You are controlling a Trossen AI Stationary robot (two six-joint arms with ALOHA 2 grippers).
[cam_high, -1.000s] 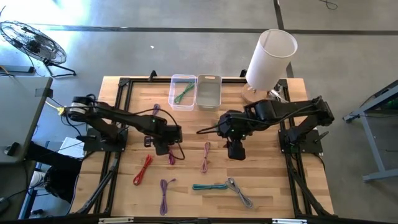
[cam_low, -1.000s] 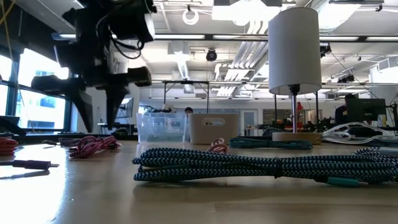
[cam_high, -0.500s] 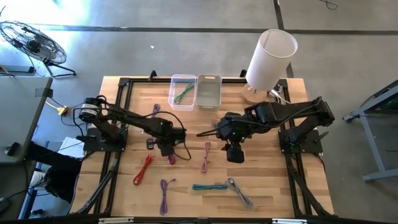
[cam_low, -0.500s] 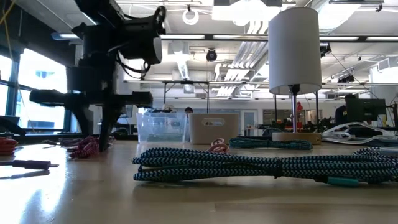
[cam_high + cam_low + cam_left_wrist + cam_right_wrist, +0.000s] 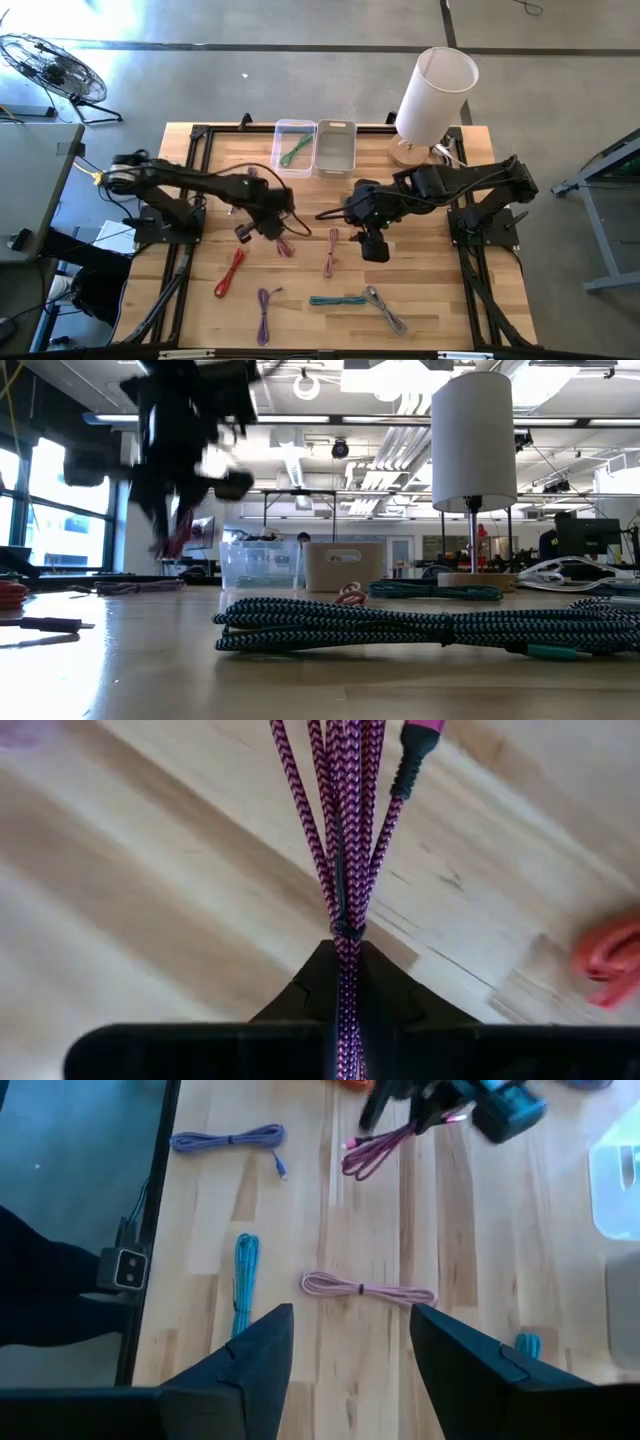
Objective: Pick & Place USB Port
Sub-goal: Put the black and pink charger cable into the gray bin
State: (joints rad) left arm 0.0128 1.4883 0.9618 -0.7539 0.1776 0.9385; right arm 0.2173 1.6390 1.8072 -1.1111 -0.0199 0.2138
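Observation:
My left gripper (image 5: 268,224) is shut on a magenta braided cable bundle (image 5: 283,246), left of the table's middle. The bundle hangs below the blurred gripper (image 5: 172,510) in the low view, and its plug (image 5: 415,748) shows in the left wrist view. My right gripper (image 5: 371,246) hovers open over the table's middle, above a pink cable (image 5: 368,1289), and touches nothing. A clear bin (image 5: 294,148) with a green cable and a grey bin (image 5: 335,148) stand at the far edge. My left gripper pinches the magenta bundle between its two fingers, right at the dark tie band (image 5: 346,932) that binds the strands. The fingers come from above, pointing down. Several strands fan out beyond the fingertips, and the bundle (image 5: 378,1148) hangs slack, clear of the table.
Loose cables lie on the near half: red (image 5: 230,272), purple (image 5: 265,304), pink (image 5: 330,252), teal (image 5: 338,299), grey (image 5: 386,309). Another purple cable (image 5: 250,177) lies farther back. A white lamp (image 5: 434,92) stands at the far right corner. A teal-black braided cable (image 5: 400,626) lies before the low camera.
My left gripper has come down onto the magenta bundle, shut on it and risen again, drifting a little toward the far edge. The bundle has left the table and now hangs from the fingers.

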